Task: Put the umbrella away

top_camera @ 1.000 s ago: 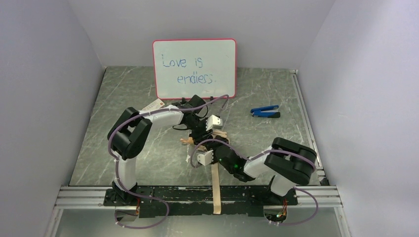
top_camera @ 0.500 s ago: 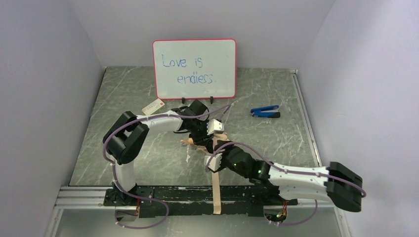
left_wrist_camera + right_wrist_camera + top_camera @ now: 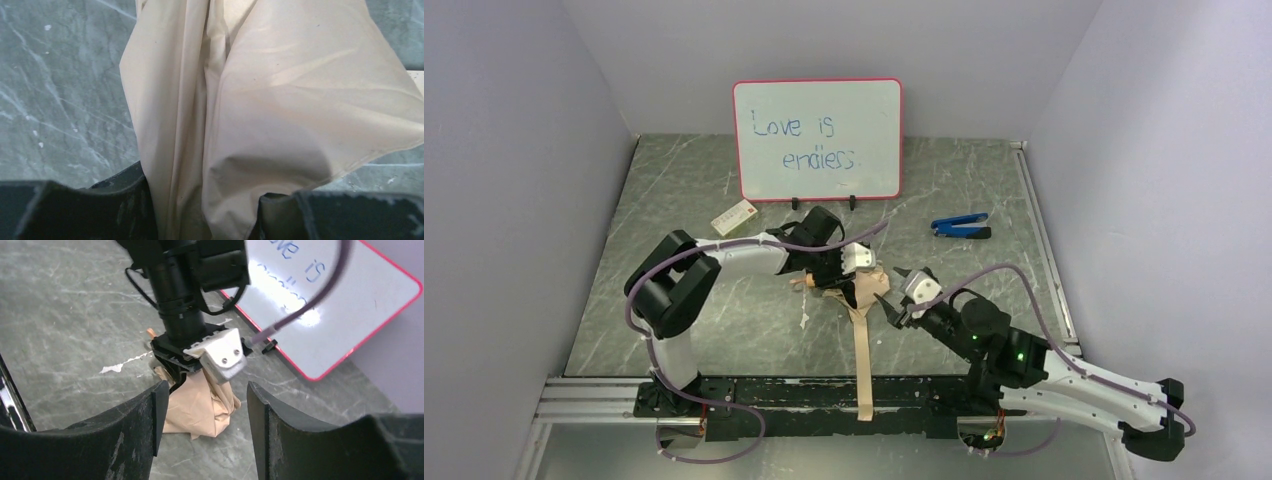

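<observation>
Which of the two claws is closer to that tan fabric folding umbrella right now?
Left. The left claw grips the tan fabric folding umbrella between its fingers; the right claw hangs open beside it, not touching.

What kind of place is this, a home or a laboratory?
Probably a laboratory robot booth: plain white walls enclose a marble-patterned table, and an aluminium rail at its near edge carries two robot arms.

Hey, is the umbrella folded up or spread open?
Folded. The umbrella is a small bunched tan bundle, its fabric gathered in pleats in the left gripper, with nothing fanned out.
</observation>
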Motion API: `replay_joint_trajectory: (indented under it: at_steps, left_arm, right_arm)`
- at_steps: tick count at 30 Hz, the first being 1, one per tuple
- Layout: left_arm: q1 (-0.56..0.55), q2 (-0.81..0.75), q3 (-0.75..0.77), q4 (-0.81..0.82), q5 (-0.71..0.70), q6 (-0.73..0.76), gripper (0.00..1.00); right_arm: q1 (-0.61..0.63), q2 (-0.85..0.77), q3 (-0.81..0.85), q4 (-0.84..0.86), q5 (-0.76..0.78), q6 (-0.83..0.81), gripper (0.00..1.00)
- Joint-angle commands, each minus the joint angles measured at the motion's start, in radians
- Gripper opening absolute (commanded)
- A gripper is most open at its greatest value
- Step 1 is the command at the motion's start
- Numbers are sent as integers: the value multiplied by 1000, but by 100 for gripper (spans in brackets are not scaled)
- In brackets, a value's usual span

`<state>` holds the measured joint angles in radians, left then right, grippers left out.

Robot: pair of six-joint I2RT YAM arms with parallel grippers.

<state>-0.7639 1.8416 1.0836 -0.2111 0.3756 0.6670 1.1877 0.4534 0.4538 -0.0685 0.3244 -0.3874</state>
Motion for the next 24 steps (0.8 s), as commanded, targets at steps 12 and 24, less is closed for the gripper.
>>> replay_joint_trajectory:
  at_steps: [12, 24]
  left_arm:
    - [-46, 20, -147, 187, -306, 86, 5]
    - [-117, 32, -245, 360, -457, 142, 5]
  right_arm:
    - [-82, 309, 199, -142, 456, 474, 60]
    - [-768, 673, 311, 114, -244, 519, 67]
